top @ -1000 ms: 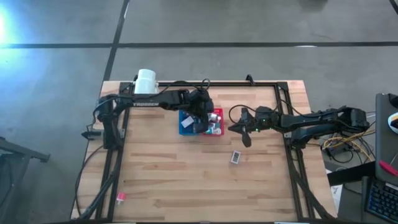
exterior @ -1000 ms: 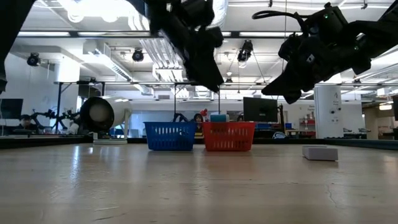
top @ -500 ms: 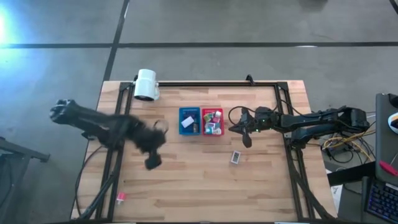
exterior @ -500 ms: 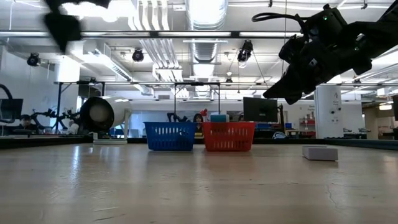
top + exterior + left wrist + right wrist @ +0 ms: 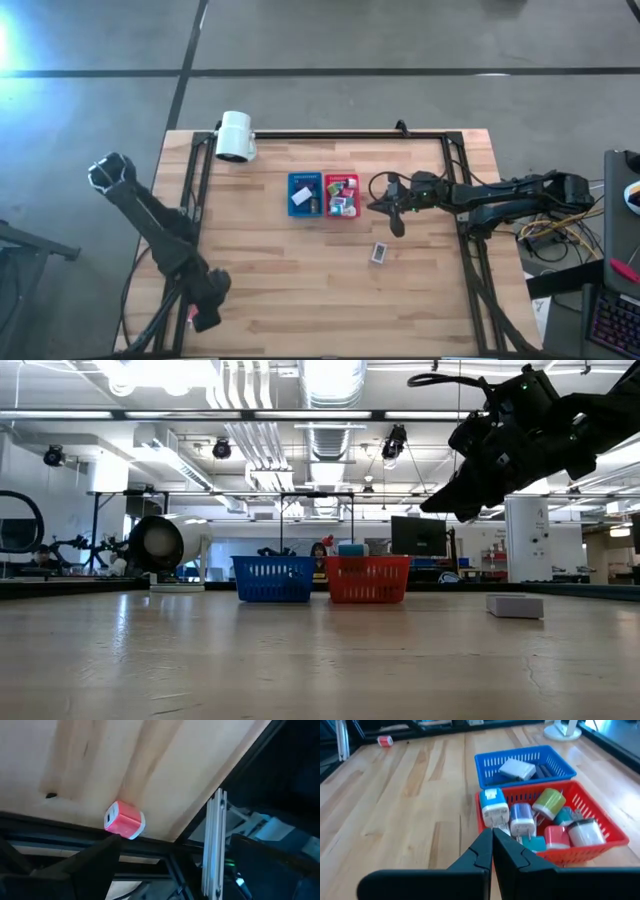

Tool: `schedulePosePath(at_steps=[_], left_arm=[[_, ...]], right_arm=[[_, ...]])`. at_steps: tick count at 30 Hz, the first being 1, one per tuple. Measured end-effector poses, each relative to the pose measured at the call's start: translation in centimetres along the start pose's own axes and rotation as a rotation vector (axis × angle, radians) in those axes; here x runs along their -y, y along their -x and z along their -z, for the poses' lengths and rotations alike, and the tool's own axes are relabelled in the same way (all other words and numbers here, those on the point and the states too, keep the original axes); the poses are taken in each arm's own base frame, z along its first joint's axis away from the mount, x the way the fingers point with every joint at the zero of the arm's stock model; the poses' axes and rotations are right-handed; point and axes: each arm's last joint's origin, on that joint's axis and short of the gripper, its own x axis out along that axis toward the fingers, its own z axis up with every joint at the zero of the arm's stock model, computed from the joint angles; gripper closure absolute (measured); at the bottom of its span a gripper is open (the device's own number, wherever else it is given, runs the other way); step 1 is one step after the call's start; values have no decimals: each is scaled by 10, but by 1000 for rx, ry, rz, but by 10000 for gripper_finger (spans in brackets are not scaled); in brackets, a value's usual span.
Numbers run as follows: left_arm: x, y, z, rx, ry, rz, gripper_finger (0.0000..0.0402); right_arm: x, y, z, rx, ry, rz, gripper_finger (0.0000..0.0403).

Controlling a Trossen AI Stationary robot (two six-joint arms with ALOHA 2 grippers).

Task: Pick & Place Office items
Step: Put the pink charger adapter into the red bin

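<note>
A small pink item (image 5: 125, 820) lies on the table at the near left corner (image 5: 193, 318), next to the black frame rail. My left gripper (image 5: 170, 870) hovers just above it, open, with nothing between its fingers (image 5: 205, 305). The blue bin (image 5: 304, 194) holds a white piece. The red bin (image 5: 341, 195) holds several small coloured pieces (image 5: 540, 820). A white-grey block (image 5: 379, 253) lies flat on the table near the middle right (image 5: 515, 605). My right gripper (image 5: 385, 205) waits shut just right of the red bin, raised off the table (image 5: 492, 837).
A white cylinder lamp (image 5: 235, 135) stands at the far left corner. A black frame (image 5: 330, 132) runs along the table's far, left and right sides. Bare wood (image 5: 300, 290) spans the near half of the table. The room behind shows in the low view.
My left arm has swung fast from above the two bins toward the table's near left corner and has sunk a little. It now stands over the pink item. Its wrist has rolled on the way. The right arm and all the items stay where they were.
</note>
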Motion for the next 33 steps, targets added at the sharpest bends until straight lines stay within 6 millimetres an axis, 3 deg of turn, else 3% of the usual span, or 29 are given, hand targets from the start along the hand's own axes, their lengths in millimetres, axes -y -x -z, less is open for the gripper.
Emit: schedulePosePath(at_steps=[8,17,25,33], left_arm=[[22,-34,-1,-83,-46,-115,21],[6,-78,-15,-250,-97,-331,21],[-4,-85,-18,-244,-166,-397,21],[1,-85,-21,-155,-198,-378,21]], right_arm=[[0,-1,-14,58,15,0,394],[0,-2,-22,45,14,1,394],[0,-2,-22,45,42,2,394],[0,-2,-23,46,45,2,394]])
